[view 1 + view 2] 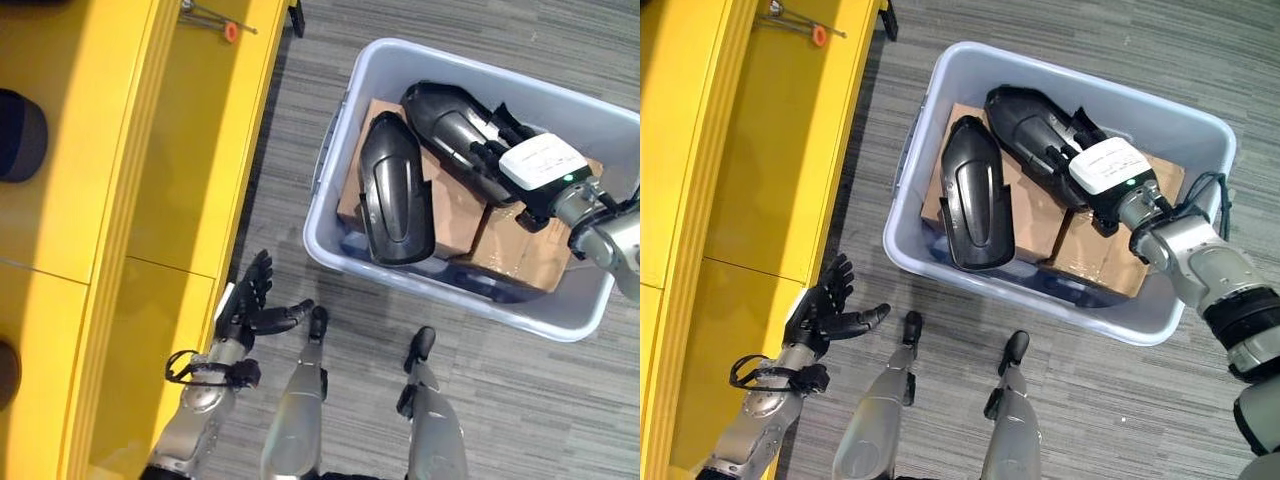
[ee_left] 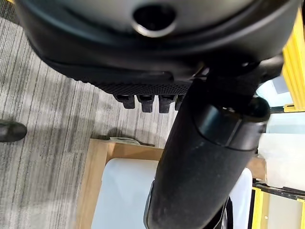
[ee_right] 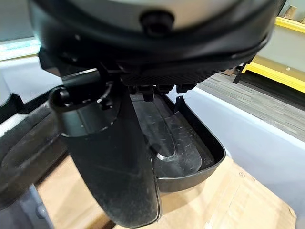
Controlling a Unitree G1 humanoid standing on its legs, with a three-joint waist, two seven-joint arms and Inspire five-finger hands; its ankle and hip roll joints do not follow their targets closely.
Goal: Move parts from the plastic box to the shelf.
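Two black parts lie in the pale plastic box (image 1: 350, 260), on top of brown cardboard boxes (image 1: 455, 215). The far black part (image 1: 450, 125) lies slantwise, its far end toward the box's far left, and my right hand (image 1: 1090, 150) is on it, reaching in from the right. In my right wrist view my thumb (image 3: 114, 157) runs along the part's hollow inner side, beside its raised rim, while my fingers (image 3: 157, 88) show as short stubs at its edge (whether they are truly clenched round it I cannot tell). The near black part (image 1: 395, 190) lies just left of the first, lengthwise and outer side up, touched by nothing.

The plastic box stands on grey striped floor (image 1: 520, 400). Well to its left is the yellow shelf (image 1: 150, 150); a small metal piece with a red tip (image 1: 228, 30) lies at its far end, and a dark rounded thing (image 1: 22, 135) rests on its upper level at the left.

My left hand (image 1: 250, 305) hangs by the shelf's near edge, fingers spread and released, grasping nothing.
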